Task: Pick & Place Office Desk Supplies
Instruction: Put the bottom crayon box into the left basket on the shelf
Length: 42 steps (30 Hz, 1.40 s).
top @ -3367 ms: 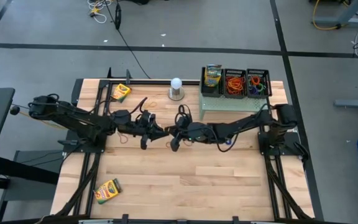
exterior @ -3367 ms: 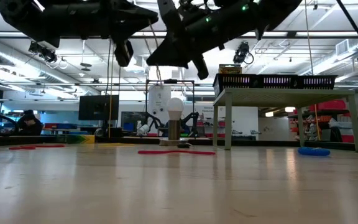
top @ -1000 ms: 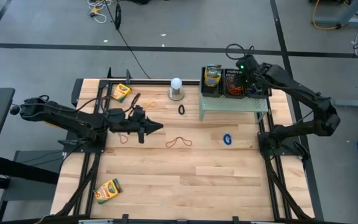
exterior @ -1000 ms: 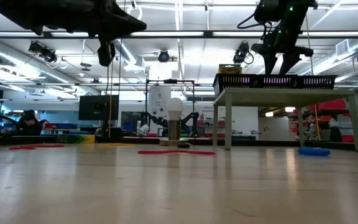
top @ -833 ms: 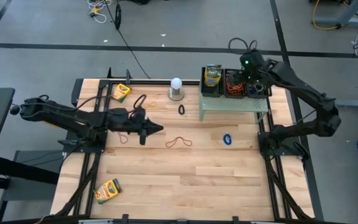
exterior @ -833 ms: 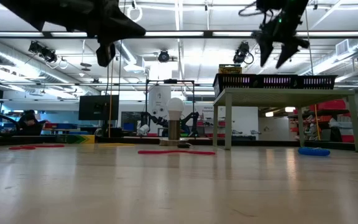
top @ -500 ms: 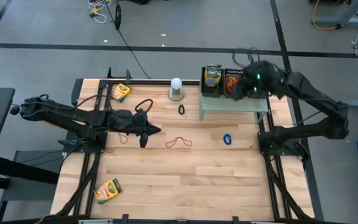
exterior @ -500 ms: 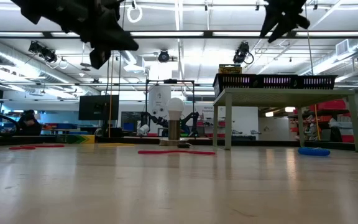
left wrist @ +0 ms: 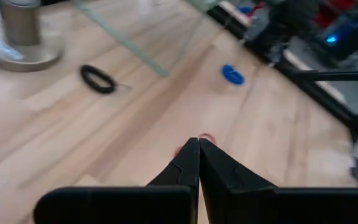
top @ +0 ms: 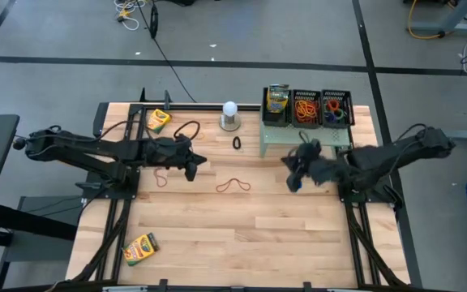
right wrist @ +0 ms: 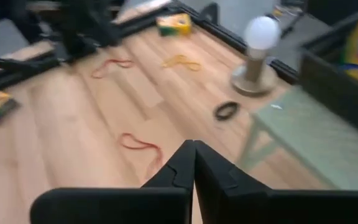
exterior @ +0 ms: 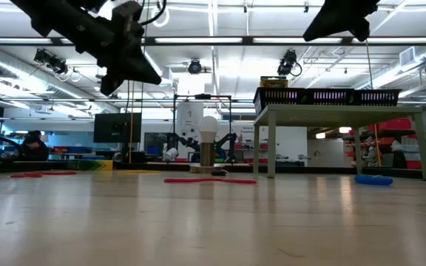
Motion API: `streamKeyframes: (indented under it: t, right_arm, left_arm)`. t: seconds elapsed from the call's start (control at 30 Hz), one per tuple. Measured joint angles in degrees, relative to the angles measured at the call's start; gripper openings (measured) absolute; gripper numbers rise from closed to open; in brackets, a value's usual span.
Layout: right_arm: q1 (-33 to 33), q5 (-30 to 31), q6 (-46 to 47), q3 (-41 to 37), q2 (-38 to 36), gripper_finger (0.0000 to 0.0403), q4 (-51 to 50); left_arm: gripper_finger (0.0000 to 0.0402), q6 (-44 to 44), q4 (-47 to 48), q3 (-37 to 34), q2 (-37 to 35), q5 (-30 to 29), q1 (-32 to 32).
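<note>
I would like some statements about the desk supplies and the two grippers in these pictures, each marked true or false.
1. Three black mesh baskets stand on the pale green riser. True.
2. The black rubber band lies inside a basket. False: it lies on the table, near the white ball lamp.
3. The right gripper is shut and empty. True.
4. The left gripper holds a crayon box. False: it is shut on nothing.
5. A crayon box lies near the table's front left corner. True.

Stood on grey concrete floor point(top: 55, 40) crossed by dark tape lines; bright ceiling lights point(exterior: 213, 70) overhead.
</note>
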<state>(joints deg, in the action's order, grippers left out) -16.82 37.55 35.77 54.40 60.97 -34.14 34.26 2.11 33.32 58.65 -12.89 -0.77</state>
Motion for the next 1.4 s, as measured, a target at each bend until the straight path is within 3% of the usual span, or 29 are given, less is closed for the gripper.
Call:
streamKeyframes:
  t: [0.17, 0.3, 0.43, 0.57, 0.77, 0.97, 1.17, 1.4]
  right_arm:
    - [-4.48, 1.48, 0.26, -0.41, 2.62, 0.0005, 3.15]
    - [-4.92, 1.69, 2.13, -0.43, 2.82, 0.0011, 2.95]
    - [-4.92, 1.88, 2.38, -0.45, 2.82, 0.0011, 2.62]
    - [-4.87, 1.88, 1.99, -0.45, 2.82, 0.0007, 2.6]
    - [-4.85, 1.88, 1.94, -0.45, 2.82, 0.0008, 2.58]
    - [-4.85, 1.84, 1.92, -0.45, 2.82, 0.0008, 2.59]
    - [-4.85, 1.83, 1.92, -0.45, 2.82, 0.0008, 2.59]
    - [-4.85, 1.8, 1.9, -0.45, 2.82, 0.0008, 2.59]
  left_arm:
    - [0.0007, -5.8, 10.39, 5.37, 0.0, 6.13, -1.9]
    - [0.0007, -11.14, 20.25, 9.66, 0.06, 14.55, -0.08]
    - [0.0013, -10.52, 31.12, 10.56, 0.6, 23.54, 6.09]
    - [0.0031, -7.53, 41.38, 10.56, 2.6, 26.89, 17.09]
    - [0.0087, -3.83, 41.07, 10.58, 8.44, 27.11, 34.09]
    - [0.0151, -3.65, 38.78, 10.58, 17.47, 26.92, 44.52]
    - [0.0179, -6.31, 34.19, 10.58, 25.47, 26.17, 49.35]
    - [0.0153, -7.05, 31.5, 10.58, 29.95, 24.07, 49.53]
